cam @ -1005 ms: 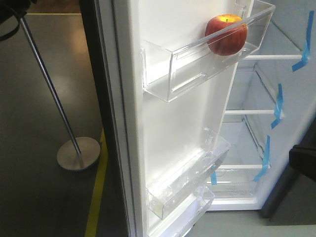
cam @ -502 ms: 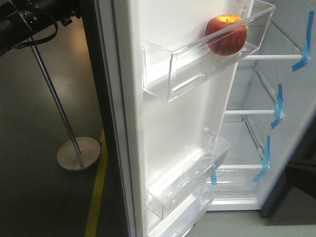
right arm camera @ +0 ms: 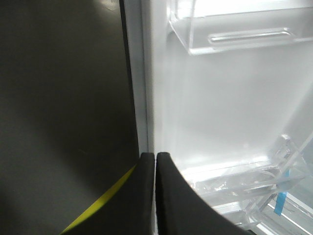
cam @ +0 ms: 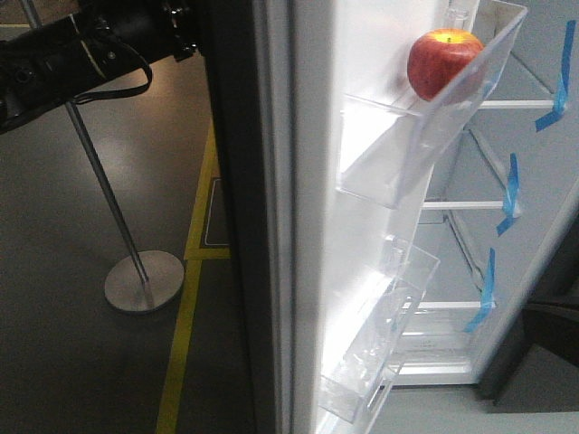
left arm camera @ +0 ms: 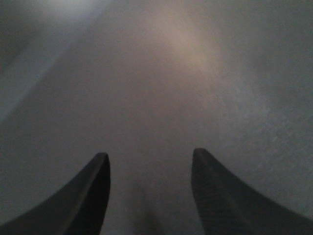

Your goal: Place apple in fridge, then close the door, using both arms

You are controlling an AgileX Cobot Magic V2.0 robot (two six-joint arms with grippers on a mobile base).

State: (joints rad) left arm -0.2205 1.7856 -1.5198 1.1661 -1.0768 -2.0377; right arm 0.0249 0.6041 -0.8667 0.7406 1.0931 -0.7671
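The red apple sits in the upper clear bin on the white inside of the fridge door. The door stands partly swung in, its dark edge towards me. The white fridge interior with glass shelves and blue tape shows at the right. My left arm reaches from the top left behind the door's outer face, where its gripper is hidden. In the left wrist view the left gripper is open, close to a plain grey surface, holding nothing. My right gripper is shut and empty, pointing at the door's edge.
A steel stanchion pole with a round base stands on the dark floor to the left. A yellow floor line runs beside the door. Lower clear door bins jut out. A dark shape sits at the right edge.
The door has swung towards the fridge, carrying the apple and its bin to the right. My left arm has reached further right, behind the door's outer face.
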